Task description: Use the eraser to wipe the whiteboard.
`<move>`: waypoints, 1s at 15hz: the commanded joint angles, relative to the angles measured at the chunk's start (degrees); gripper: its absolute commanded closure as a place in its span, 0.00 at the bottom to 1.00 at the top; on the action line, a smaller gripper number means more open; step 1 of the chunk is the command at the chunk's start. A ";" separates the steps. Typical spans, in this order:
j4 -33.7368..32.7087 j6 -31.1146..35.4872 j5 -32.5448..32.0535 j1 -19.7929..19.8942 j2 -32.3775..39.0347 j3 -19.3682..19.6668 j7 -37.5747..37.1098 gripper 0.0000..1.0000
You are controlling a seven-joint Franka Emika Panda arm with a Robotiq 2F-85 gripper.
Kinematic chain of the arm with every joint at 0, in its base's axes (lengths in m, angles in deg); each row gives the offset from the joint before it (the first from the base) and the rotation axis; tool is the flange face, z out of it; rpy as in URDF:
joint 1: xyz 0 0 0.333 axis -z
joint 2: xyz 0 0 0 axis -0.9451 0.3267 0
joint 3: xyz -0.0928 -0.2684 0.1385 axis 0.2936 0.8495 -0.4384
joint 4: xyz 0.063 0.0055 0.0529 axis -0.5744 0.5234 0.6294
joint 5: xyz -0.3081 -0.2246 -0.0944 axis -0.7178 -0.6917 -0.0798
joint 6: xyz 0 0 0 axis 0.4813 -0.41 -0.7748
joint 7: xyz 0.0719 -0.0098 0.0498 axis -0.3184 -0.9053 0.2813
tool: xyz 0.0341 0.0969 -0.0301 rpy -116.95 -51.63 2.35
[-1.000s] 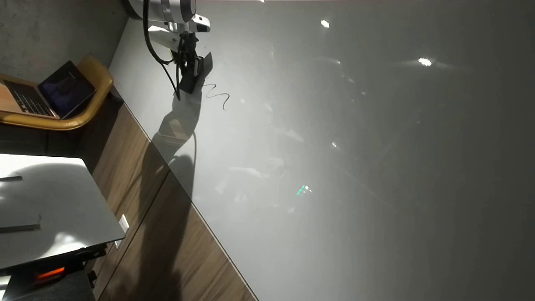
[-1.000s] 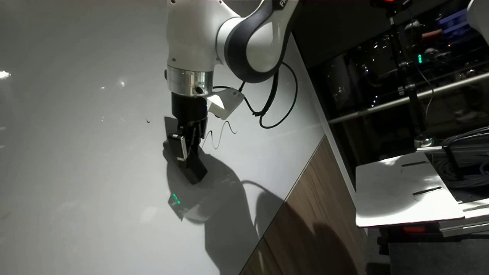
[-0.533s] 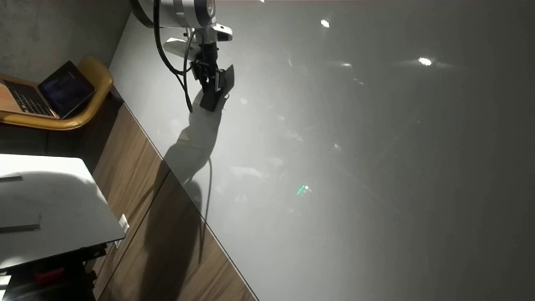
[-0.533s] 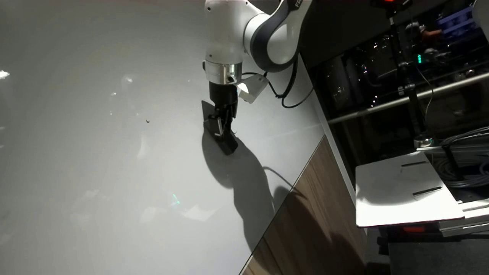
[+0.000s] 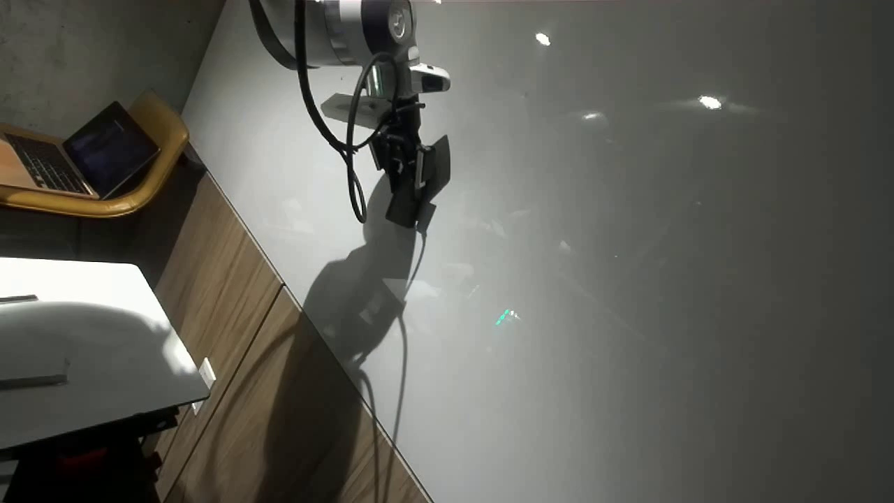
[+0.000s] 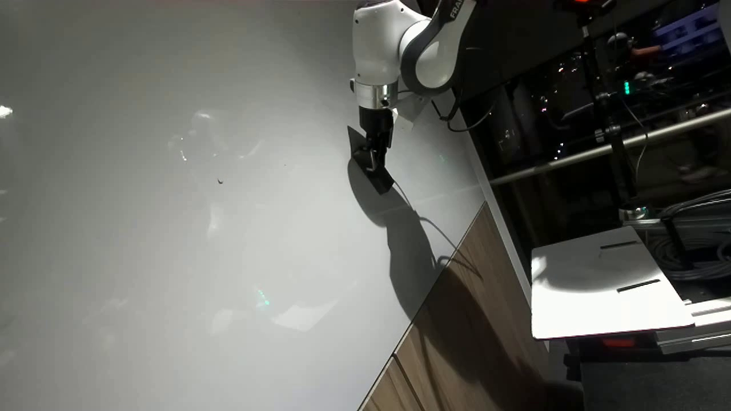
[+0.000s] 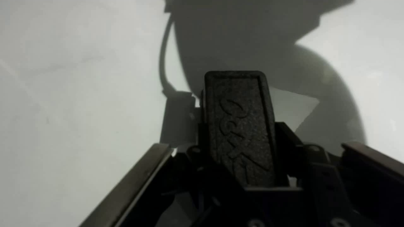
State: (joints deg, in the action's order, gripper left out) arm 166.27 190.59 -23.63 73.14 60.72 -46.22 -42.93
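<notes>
- Wrist view alone shows the face of the dark grey, grainy oblong eraser: rounded corners, grooved border, scored lines I can't read.
- Same view is clearest on the black two-finger gripper: black fingers clamped on the eraser, one along each long side.
- Eraser is over the large, glossy grey-white whiteboard, slanted in both exterior views, dark shadow right beside it. Touching or just off the surface: can't tell.
- In an exterior view: open laptop with dark screen, on a curved yellow-brown chair.
- In an exterior view: small dark curved mark on the whiteboard, pale metal rail, looped grey cables.
- In both exterior views: white robot arm cut off by the top edge, brown wood-grain panels bordering the whiteboard, small flat white table, green light dots.
- Counts: 1 eraser, 1 gripper, 2 fingers, 1 whiteboard, 1 laptop, 1 chair, 1 curved mark, 1 rail, 1 arm, 2 panels with a seam between, 1 table with 2 narrow dark strips. Cables too tangled to count.
</notes>
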 commanded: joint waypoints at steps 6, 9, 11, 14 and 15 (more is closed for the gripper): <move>14.15 -6.29 14.55 -3.46 -8.99 -3.02 8.67 0.71; 19.40 -11.87 14.83 -3.87 -9.88 -4.39 8.90 0.71; 21.77 -17.28 14.28 -3.72 -9.44 -4.93 8.67 0.71; 24.46 -22.59 15.87 -4.55 -7.74 -5.04 8.83 0.71; 26.10 -22.13 17.37 -5.37 -7.37 -5.13 9.63 0.71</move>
State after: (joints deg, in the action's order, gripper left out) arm 189.52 170.62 -9.93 68.95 53.26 -50.88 -35.53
